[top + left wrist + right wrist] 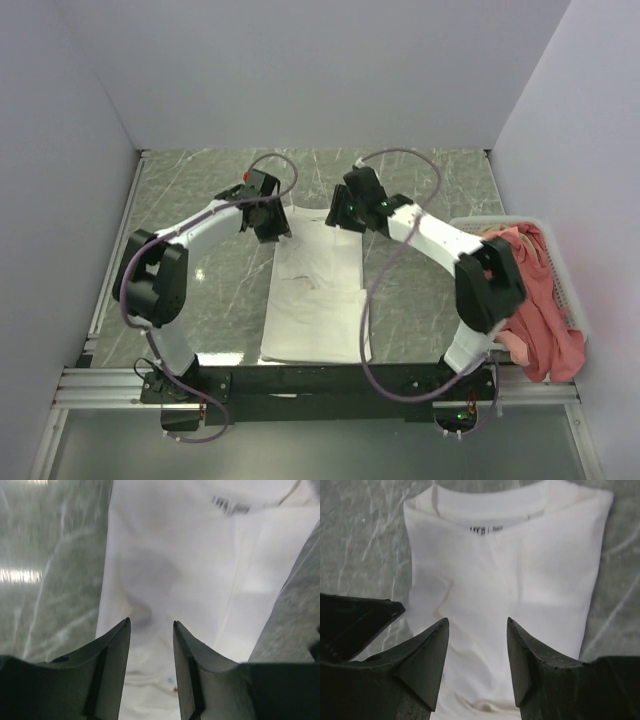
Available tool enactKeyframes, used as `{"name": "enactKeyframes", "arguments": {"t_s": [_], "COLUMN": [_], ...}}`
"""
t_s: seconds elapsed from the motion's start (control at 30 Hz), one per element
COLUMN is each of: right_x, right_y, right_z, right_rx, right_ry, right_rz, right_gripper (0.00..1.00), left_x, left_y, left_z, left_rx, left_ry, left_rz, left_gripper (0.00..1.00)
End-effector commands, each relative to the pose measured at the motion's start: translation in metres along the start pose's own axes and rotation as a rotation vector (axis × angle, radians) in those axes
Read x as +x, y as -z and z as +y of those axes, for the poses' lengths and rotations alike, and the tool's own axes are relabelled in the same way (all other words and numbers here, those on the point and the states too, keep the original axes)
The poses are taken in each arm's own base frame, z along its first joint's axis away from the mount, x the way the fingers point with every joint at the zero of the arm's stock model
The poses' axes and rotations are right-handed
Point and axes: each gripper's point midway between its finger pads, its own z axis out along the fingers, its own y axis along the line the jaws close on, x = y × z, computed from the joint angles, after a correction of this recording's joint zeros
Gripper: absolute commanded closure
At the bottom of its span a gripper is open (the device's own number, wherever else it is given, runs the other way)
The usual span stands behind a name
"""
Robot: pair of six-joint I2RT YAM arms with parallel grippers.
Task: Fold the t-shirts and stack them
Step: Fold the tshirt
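- At the right edge of the green-grey marbled table (200,190), a white slatted plastic basket (468,224) holds a crumpled salmon-pink t-shirt (535,300). The pink cloth heaps above the rim and spills over the basket's near end.
- How many garments lie in the basket cannot be told; only pink cloth shows.
- Between the two arms, a white t-shirt (318,300) lies flat on the table, folded into a long rectangle that runs from near the arm bases toward the far side.
- From the right wrist camera, the white t-shirt (505,570) shows its collar and a small dark-printed neck label (485,530), with the sleeves tucked in and the sides straight.
- The left gripper (268,222) sits at the shirt's far left corner. From its own camera, the left gripper (150,622) has its fingers parted by a moderate gap with nothing between them, and the white cloth (175,555) lies beneath.
- The right gripper (345,212) sits at the shirt's far right corner. From its own camera, the right gripper (476,620) is spread a little wider and grips nothing.
- Neither pair of fingertips touches the cloth.
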Motion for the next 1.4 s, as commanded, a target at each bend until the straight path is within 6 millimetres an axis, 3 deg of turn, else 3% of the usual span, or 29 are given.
{"name": "enactKeyframes", "arguments": {"t_s": [0.0, 0.07, 0.13, 0.37, 0.6, 0.7, 0.87, 1.17, 1.37], "right_x": [-0.056, -0.052, -0.062, -0.049, -0.029, -0.021, -0.012, -0.022, -0.018], "right_y": [-0.028, -0.055, -0.063, -0.096, -0.1, -0.097, -0.103, -0.114, -0.124], "right_z": [0.02, 0.013, 0.02, 0.013, 0.021, 0.031, 0.028, 0.024, 0.019], "right_rx": [-0.051, -0.009, -0.002, 0.038, 0.008, -0.038, -0.012, 0.039, 0.063], "right_ry": [0.062, 0.091, 0.096, 0.091, 0.105, 0.105, 0.102, 0.105, 0.11], "right_rz": [-0.099, -0.056, -0.053, 0.013, 0.044, 0.05, 0.066, 0.043, 0.059], "right_gripper": [0.44, 0.45, 0.48, 0.51, 0.53, 0.54, 0.55, 0.54, 0.54], "left_x": [-0.054, -0.062, -0.067, -0.06, -0.047, -0.045, -0.038, -0.032, -0.03], "left_y": [0.005, -0.002, -0.007, -0.038, -0.052, -0.056, -0.06, -0.067, -0.067], "left_z": [-0.021, -0.023, -0.023, -0.02, -0.023, -0.022, -0.019, -0.011, -0.011], "left_rx": [0.026, 0.013, 0.008, 0.006, 0.054, 0.055, 0.051, 0.016, 0.017], "left_ry": [-0.053, -0.062, -0.066, -0.111, -0.118, -0.119, -0.122, -0.125, -0.123], "left_rz": [-0.116, -0.108, -0.108, -0.023, 0.022, 0.034, 0.062, 0.071, 0.076], "left_gripper": [0.54, 0.52, 0.5, 0.48, 0.41, 0.44, 0.5, 0.6, 0.68]}}
